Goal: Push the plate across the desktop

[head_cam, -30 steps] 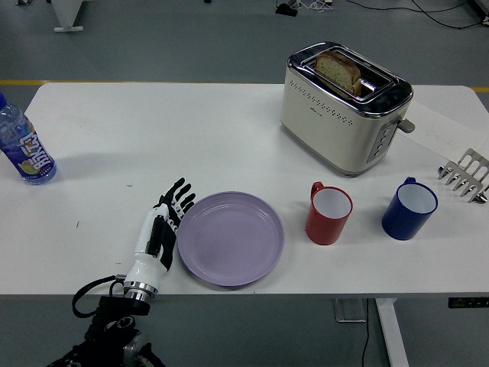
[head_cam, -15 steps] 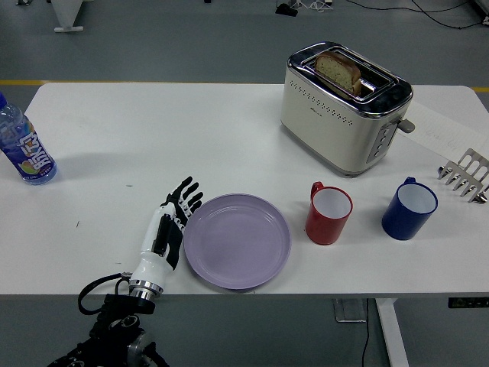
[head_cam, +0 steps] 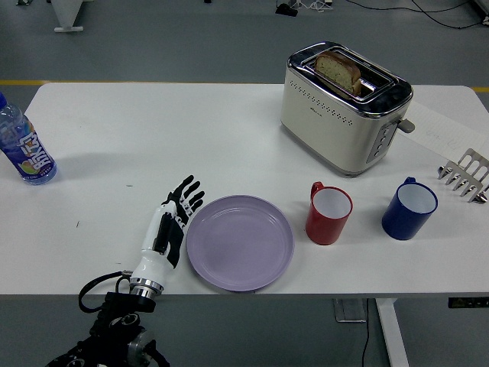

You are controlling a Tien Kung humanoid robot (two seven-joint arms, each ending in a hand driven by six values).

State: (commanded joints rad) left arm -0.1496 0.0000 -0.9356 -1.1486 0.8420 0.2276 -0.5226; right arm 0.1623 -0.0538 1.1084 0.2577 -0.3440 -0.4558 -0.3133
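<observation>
While the left hand (head_cam: 170, 226) is turned on its side over the table (head_cam: 153, 130) with its fingers (head_cam: 189, 194) spread open and gripping nothing, its inner edge is just beside the left rim of the lilac plate (head_cam: 240, 242). That plate is sitting near the table's front edge, just left of a red mug (head_cam: 328, 213), with a blue mug (head_cam: 409, 208) beyond that, a toaster (head_cam: 345, 107) holding a bread slice behind the mugs, and a water bottle (head_cam: 24, 145) well apart at the far left. No right hand is showing.

Judging by its look, the plate is stiff and fairly light, probably hard plastic or glazed ware, and the smooth white top is likely letting it slide with little effort. No grasp seems needed: the side of the hand was pressing against the rim, low and near the plate's middle height, so it travelled straight rather than spinning. Pushing off-centre could turn it, and the red mug is standing close in the path to the right.
</observation>
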